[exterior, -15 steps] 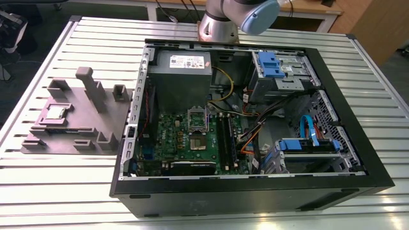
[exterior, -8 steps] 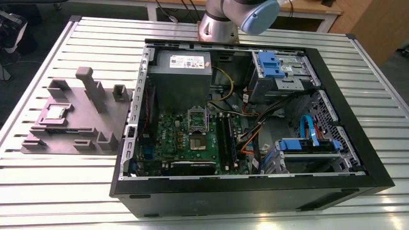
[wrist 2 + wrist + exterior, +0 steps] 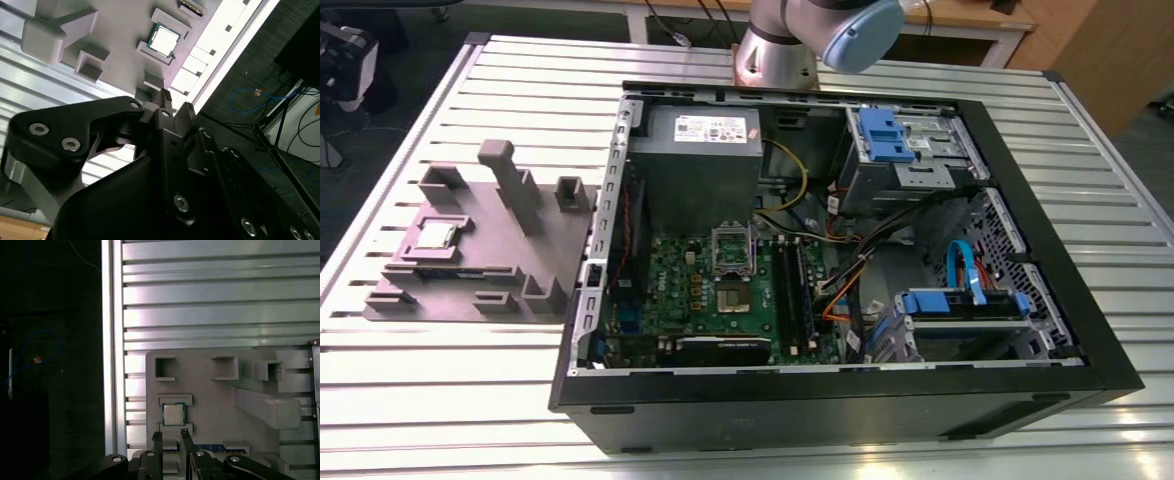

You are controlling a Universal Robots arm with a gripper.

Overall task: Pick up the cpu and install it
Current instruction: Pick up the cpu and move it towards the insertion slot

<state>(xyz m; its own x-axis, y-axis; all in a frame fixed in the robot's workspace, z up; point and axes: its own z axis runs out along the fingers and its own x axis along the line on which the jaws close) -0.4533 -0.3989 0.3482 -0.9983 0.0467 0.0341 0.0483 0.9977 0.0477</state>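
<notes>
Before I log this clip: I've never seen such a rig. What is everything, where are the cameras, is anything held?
One grey robot arm works over a slatted metal table. The exterior view watches from off the arm; both wrist views ride on it, behind its black gripper. On the table stand an open black computer case holding a green circuit board and, at the exterior view's left, a grey moulded block. The cpu, a small square silvery chip, rests in that block's recess. The fingers are apart, clear of it, holding nothing.

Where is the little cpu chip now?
The cpu sits in a pocket of the grey block, at the exterior view's left of the computer case, with the pincer hovering near it in the first wrist view.
</notes>
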